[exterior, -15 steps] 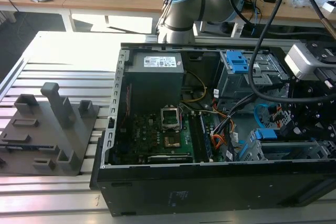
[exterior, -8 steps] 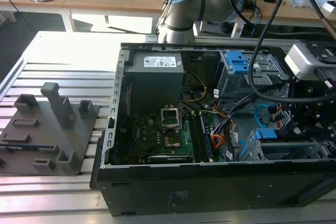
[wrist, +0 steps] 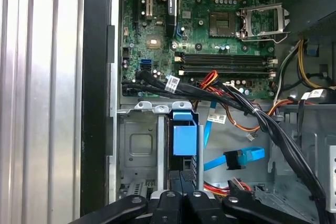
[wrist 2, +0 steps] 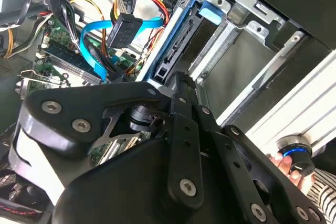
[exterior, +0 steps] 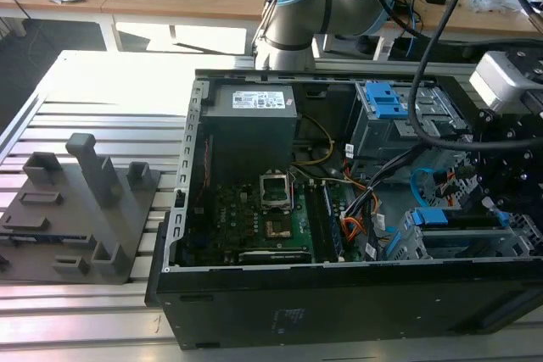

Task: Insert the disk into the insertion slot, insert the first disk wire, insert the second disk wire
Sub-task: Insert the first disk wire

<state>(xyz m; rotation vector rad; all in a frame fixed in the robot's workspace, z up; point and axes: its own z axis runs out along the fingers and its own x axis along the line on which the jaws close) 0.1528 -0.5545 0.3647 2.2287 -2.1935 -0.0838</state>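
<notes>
At the open case's (exterior: 339, 311) near corner, on the exterior view's right, the gripper (wrist: 182, 195) hangs over the slot (wrist: 139, 150). The first step, seating the disk (wrist: 184, 137), looks to be the one in hand. The disk stands on edge inside the slot, its blue caddy tab pointing toward the motherboard (wrist: 226, 24). It seems most of the way in, though I cannot tell whether it is fully home.

The jaws are drawn narrow and appear shut against the disk's near end; the contact itself is hidden behind the gripper's links.

The second wire (wrist: 252, 155), light blue with a dark plug, lies loose in the case near the slot, apart from the disk. In the second wrist view a dark plug on coloured leads (wrist 2: 123, 30) hangs just beside the disk (wrist 2: 176, 40), also unconnected. So neither wire step looks done.

By my judgement, finishing the seat calls for a straight push along the slot's rails, with the loose cables kept clear of the mouth.

A person's hand (wrist 2: 291, 167) rests by a blue-lit knob (wrist 2: 294, 153) outside the case.
</notes>
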